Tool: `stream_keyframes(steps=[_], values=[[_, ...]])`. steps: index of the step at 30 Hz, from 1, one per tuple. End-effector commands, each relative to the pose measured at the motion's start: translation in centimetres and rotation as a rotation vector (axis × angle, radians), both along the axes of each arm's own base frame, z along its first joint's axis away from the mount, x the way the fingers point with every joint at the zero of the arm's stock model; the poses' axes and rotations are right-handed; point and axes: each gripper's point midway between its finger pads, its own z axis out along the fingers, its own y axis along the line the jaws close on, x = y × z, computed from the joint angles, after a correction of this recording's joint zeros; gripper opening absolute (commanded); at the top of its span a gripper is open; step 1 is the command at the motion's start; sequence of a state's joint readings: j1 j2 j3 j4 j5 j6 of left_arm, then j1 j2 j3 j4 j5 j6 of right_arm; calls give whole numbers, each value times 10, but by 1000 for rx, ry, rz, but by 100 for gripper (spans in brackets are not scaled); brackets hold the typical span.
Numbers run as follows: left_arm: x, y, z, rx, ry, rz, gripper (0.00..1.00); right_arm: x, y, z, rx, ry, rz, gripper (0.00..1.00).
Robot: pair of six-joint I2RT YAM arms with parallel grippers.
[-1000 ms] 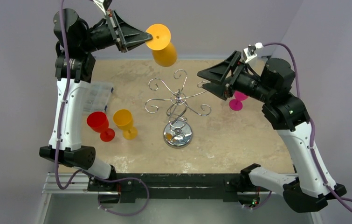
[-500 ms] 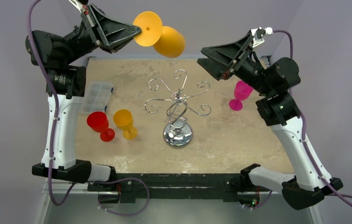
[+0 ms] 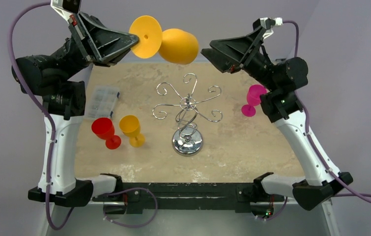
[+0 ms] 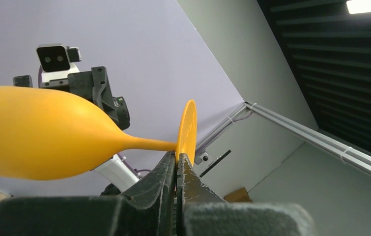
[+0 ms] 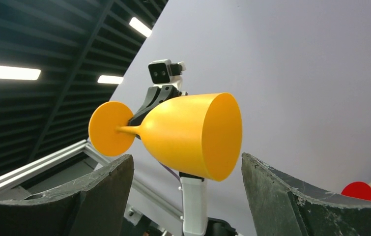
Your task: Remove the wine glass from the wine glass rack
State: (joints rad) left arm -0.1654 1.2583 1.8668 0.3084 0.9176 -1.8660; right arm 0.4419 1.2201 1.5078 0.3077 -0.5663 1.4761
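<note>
My left gripper (image 3: 133,43) is shut on the round foot of a yellow-orange wine glass (image 3: 176,45) and holds it sideways high above the table's far edge. In the left wrist view the jaws (image 4: 179,158) pinch the foot's rim, with the bowl (image 4: 41,132) to the left. My right gripper (image 3: 209,54) is open and empty, facing the glass's bowl from the right; the glass (image 5: 188,135) shows between its fingers. The chrome wine glass rack (image 3: 187,114) stands at the table's middle with its scroll arms bare.
A red glass (image 3: 105,132) and a yellow glass (image 3: 132,130) stand left of the rack. A pink glass (image 3: 252,100) stands at the right, near my right arm. A clear plastic box (image 3: 100,101) lies at the left, by my left arm.
My left gripper has lifted the yellow-orange glass higher and tipped it sideways, bowl to the right. My right gripper has risen to face the bowl.
</note>
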Motion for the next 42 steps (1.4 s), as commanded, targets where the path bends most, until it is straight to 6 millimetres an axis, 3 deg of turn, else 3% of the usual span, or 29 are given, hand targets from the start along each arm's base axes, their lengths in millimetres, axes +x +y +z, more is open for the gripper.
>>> stream_keyframes(steps=[1, 13, 18, 32, 39, 42], values=[[-6, 3, 8, -64, 10, -26, 0, -29, -7, 35, 73, -130, 84, 78], [-12, 0, 10, -112, -8, -48, 0, -41, -5, 49, 111, -160, 174, 73], [-11, -1, 8, -132, 2, -56, 0, -51, -7, 54, 152, -185, 242, 61], [-4, -7, 3, -171, 27, -93, 0, -69, -6, 67, 191, -234, 329, 43], [0, -9, 1, -175, 32, -97, 0, -76, -6, 70, 184, -243, 349, 24], [2, -10, -1, -179, 40, -98, 0, -79, -5, 72, 186, -251, 361, 22]])
